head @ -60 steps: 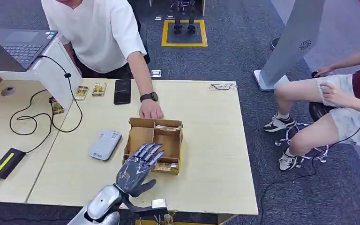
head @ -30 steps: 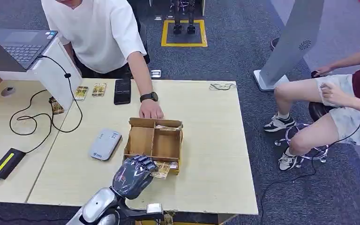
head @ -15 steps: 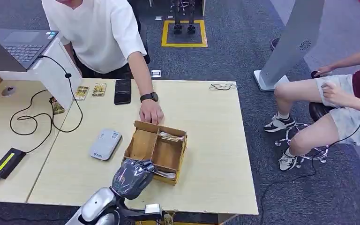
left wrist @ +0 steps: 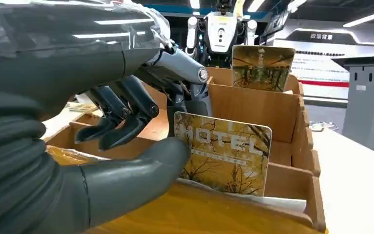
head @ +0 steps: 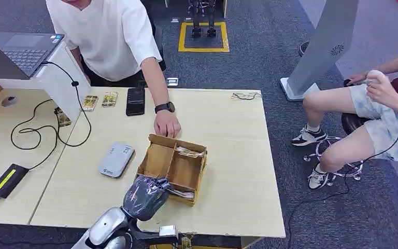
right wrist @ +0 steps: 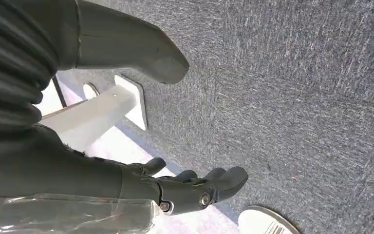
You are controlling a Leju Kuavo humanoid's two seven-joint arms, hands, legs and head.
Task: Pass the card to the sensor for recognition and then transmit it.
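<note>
While the left hand [left wrist: 126, 126] curls over the near compartment of the brown cardboard divider box [head: 172, 167], its thumb presses the yellow hotel key card [left wrist: 221, 153], standing upright on its long edge; apparently pinched, not yet lifted. Right hand [right wrist: 175, 187] hangs slack, fingers apart, holding nothing.

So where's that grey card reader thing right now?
In the head view the grey card reader lies flat on the table, just left of the cardboard box and ahead of the robot's left hand.
</note>
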